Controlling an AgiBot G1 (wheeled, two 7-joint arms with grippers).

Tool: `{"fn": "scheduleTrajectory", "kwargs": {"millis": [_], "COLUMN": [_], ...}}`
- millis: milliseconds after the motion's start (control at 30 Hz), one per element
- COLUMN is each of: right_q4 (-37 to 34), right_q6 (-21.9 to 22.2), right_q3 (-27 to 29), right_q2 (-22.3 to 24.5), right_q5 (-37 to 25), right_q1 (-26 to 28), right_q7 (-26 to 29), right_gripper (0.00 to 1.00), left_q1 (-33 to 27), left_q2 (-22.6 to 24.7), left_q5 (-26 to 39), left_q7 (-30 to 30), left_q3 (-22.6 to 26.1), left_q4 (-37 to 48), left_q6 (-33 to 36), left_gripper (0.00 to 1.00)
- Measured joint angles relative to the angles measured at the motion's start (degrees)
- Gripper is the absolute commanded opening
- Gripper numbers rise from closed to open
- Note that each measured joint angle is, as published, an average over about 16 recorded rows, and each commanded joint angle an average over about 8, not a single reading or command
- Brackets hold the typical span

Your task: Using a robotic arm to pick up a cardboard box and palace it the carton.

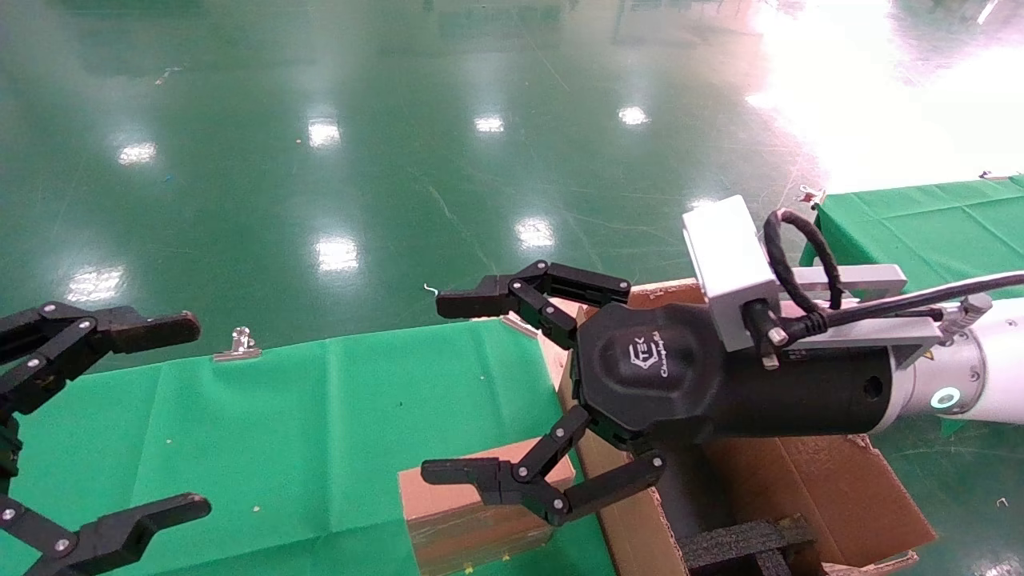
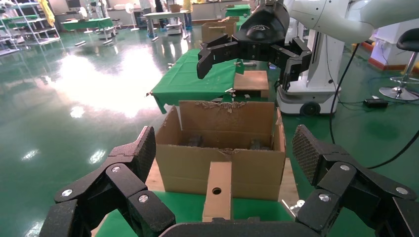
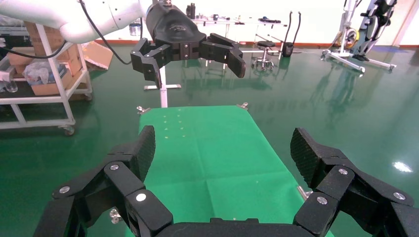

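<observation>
**A:** Where was the right gripper (image 1: 456,392) when you looked?

**B:** It hung above the green-covered table (image 1: 320,416), reaching across from the white robotic arm (image 1: 992,376), with the white camera block (image 1: 728,264) and a black cable (image 1: 792,264) on its wrist. The fingers were spread wide, nothing between them. One fingertip showed over the table's far edge, the other over the top of the cardboard box (image 1: 472,520).

**A:** Touching the box?

**B:** I couldn't tell from the head view; the nearer finger overlapped it, but it may well have been above it. The right wrist view showed only the cloth between the parted fingers.

**A:** And the box itself?

**B:** It stood on the cloth at the table's near right end, just beside the carton (image 1: 808,488). In the left wrist view its round hole faced the camera, with the carton's wall right behind it.

**A:** The carton?

**B:** Open-topped, ragged flaps, with black foam (image 1: 744,540) inside, at the right end of the table.

**A:** The left gripper (image 1: 184,416)?

**B:** It sat at the left end of the table, also spread open and empty. A metal clip (image 1: 238,344) sat on the far edge of the cloth.
</observation>
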Motion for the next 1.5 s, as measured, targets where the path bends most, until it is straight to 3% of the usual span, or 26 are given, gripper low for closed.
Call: {"fn": "scheduleTrajectory", "kwargs": {"millis": [367, 633, 1067, 1500], "right_q4": [0.00, -0.01, 0.36, 1.52], "right_q6": [0.00, -0.03, -1.46, -4.33], "right_q3": [0.00, 0.03, -2.08, -12.91], "right_q2": [0.00, -0.01, 0.29, -2.15], "right_q5": [0.00, 0.03, -3.41, -20.56], "right_q1": [0.00, -0.02, 2.44, 14.19], "right_q7": [0.00, -0.02, 2.10, 9.15], "right_gripper": [1.00, 1.00, 1.00, 1.00], "left_q1": [0.00, 0.00, -0.01, -0.03], "left_q2": [0.00, 0.00, 0.00, 0.00], "left_q5": [0.00, 0.00, -0.01, -0.03], "left_q7": [0.00, 0.00, 0.01, 0.03], "left_q3": [0.00, 0.00, 0.02, 0.05], "left_q4": [0.00, 0.00, 0.02, 0.04], "left_q6": [0.00, 0.00, 0.00, 0.00], "left_gripper": [0.98, 0.02, 0.00, 0.00]}}
